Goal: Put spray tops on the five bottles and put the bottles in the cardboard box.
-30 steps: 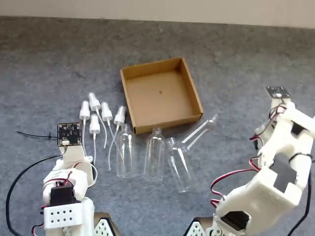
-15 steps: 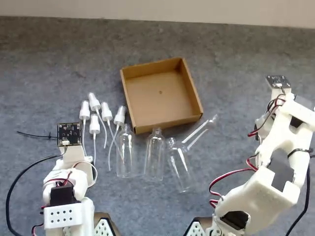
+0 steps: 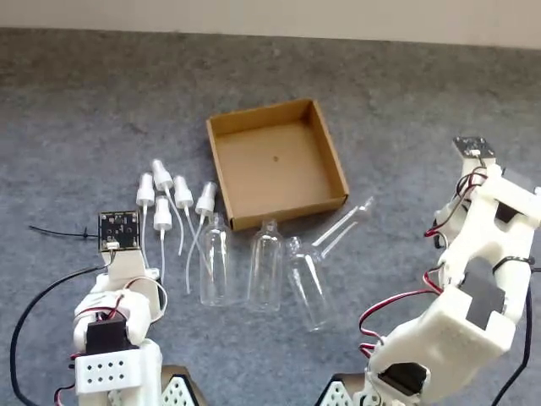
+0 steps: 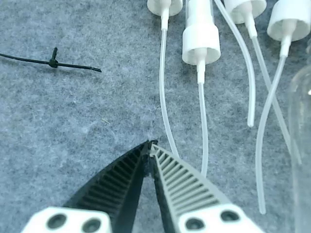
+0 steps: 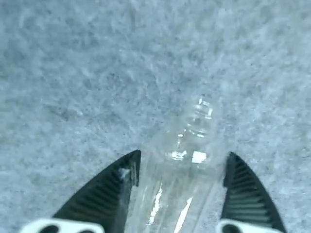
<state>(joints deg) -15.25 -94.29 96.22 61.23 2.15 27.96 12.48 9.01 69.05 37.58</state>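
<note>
Clear, thin-walled plastic by the look of the bottle (image 5: 177, 189): probably very light, smooth enough to slip, stiff at the threaded neck yet likely to dent or pop loose under a hard squeeze across the belly. Best taken across the broad body, below the shoulder, leaving the open neck free for a spray top, and best squeezed gently. Sits right between the fingers of the right gripper (image 5: 183, 154), neck pointing away past the tips, flanks close to both inner faces. Spread wide around that body, then, and closing, but not yet pinching it. The bottle lies on the grey felt table (image 3: 84, 101), with bare felt all round it in the right wrist view. Farther out, in the high view: three more bare bottles (image 3: 265, 266) lying side by side just in front of the cardboard box (image 3: 221, 161), with a slim clear bottle (image 3: 342, 224) slanting beside them near the box's corner. To their left, five spray tops (image 3: 162, 213) fanned out, dip tubes trailing. Pressed together and holding nothing at the left gripper (image 4: 150, 144), tips just beside two of those tubes. No tops fitted yet on any bottle in sight.
</note>
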